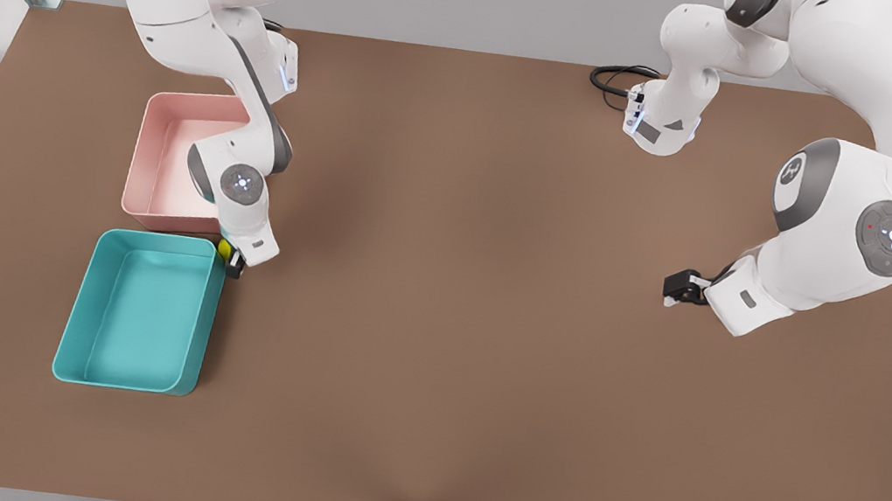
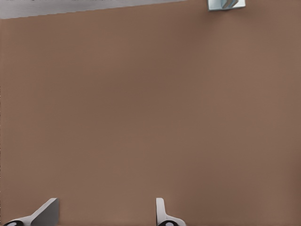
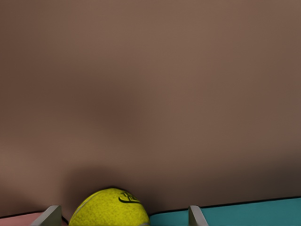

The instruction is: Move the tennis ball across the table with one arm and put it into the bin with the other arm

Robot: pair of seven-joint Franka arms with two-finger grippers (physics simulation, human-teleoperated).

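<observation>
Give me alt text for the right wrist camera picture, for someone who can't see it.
A yellow-green tennis ball sits between the right gripper's jaws, which are open around it, above the brown table. Behind the ball are an edge of the teal bin and a sliver of the pink tub.

A pale pink tub (image 1: 176,162) sits beside a teal bin.

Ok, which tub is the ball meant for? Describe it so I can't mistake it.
On the brown table, look to the front view's left, where two tubs sit end to end. The target is the teal bin, nearer the camera, beside the right claw open around the tennis ball. Its neighbour, the pink tub, lies farther back and looks slightly smaller.
</observation>
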